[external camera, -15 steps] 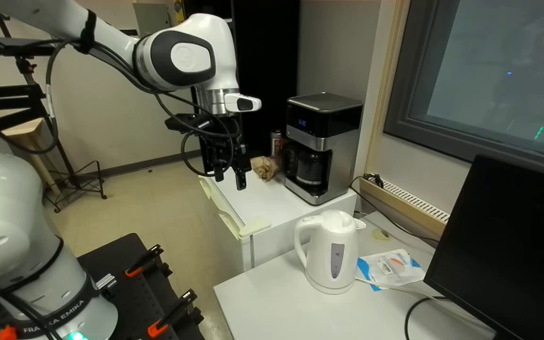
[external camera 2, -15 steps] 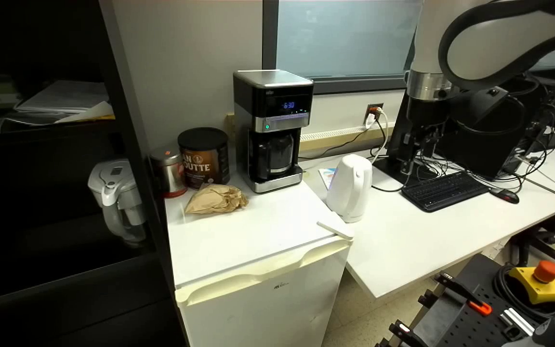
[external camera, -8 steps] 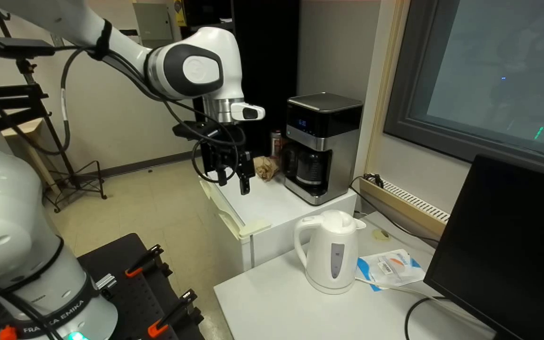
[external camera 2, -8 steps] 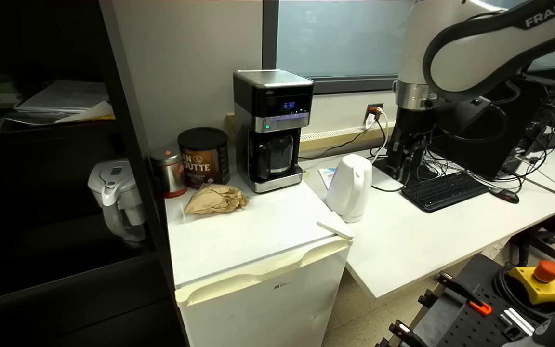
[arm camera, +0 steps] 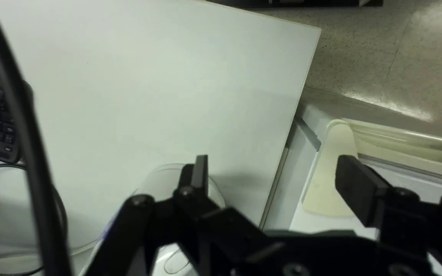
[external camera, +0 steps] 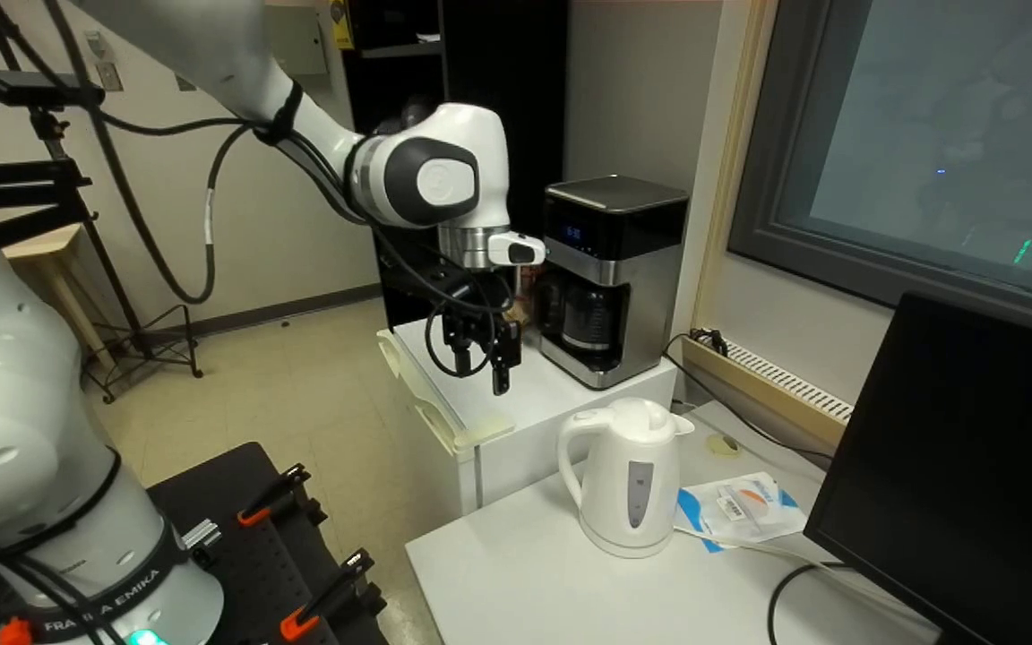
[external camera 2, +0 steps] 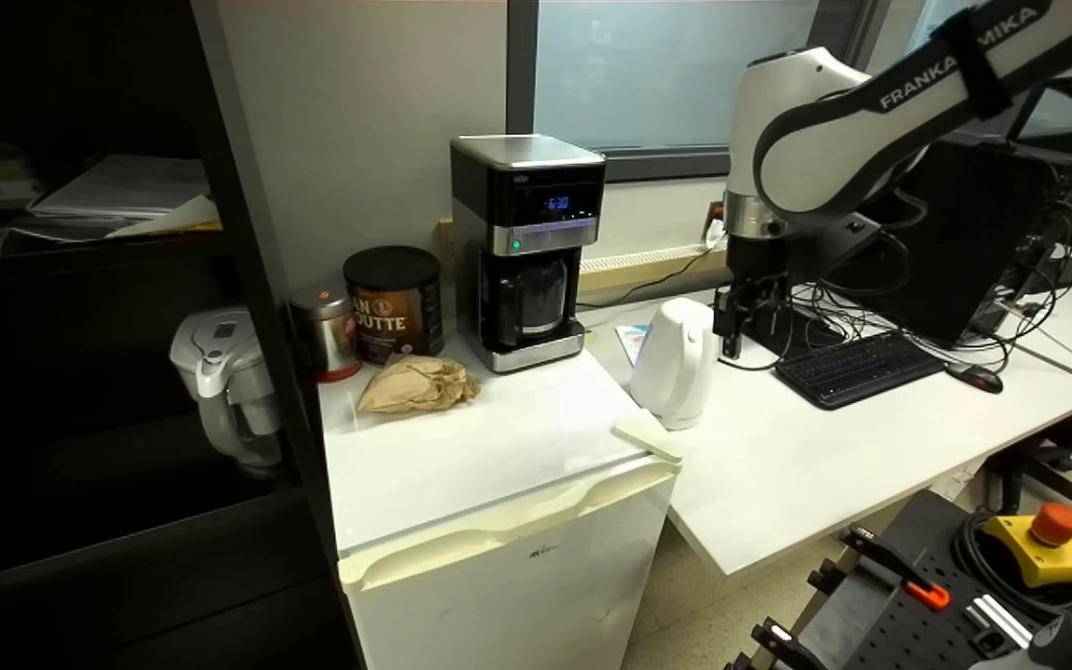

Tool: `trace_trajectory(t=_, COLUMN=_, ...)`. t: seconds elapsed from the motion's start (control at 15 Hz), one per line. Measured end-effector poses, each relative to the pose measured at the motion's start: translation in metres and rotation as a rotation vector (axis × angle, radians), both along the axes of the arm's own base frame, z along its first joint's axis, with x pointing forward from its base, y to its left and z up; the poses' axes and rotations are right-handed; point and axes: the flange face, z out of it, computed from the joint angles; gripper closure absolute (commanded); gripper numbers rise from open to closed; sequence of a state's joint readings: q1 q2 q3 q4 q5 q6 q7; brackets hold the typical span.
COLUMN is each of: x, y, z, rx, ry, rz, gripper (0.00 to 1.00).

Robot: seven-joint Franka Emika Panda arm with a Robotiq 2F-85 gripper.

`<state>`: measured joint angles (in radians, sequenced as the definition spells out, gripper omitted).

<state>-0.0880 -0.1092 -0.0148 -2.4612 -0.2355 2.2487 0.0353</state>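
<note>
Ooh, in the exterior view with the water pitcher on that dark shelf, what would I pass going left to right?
Water pitcher, metal canister, coffee can, coffee maker, white kettle, claw, keyboard, mouse, red button.

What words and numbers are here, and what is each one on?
"FRANKA", "MIKA": robot arm, split by a black strap.
"FRA", "EMIKA": robot base, letters between partly hidden.
"6:30": lit on the coffee maker.
"AN", "OUTTE": brown can.
Too small or blurred: everything else, like print on the fridge, packet and keyboard.
</note>
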Motion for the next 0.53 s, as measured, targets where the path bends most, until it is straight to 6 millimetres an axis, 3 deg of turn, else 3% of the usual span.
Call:
trace_trajectory(t=0.4, x=0.033, y=-0.02, z=-0.023, rx=0.008, ry=-0.048, rz=-0.023, gripper=0.93)
trace_trajectory(t=0.53, x=0.041, y=-0.025, z=-0.03, rx=0.008, ry=-0.059, rz=-0.026, gripper=0.98)
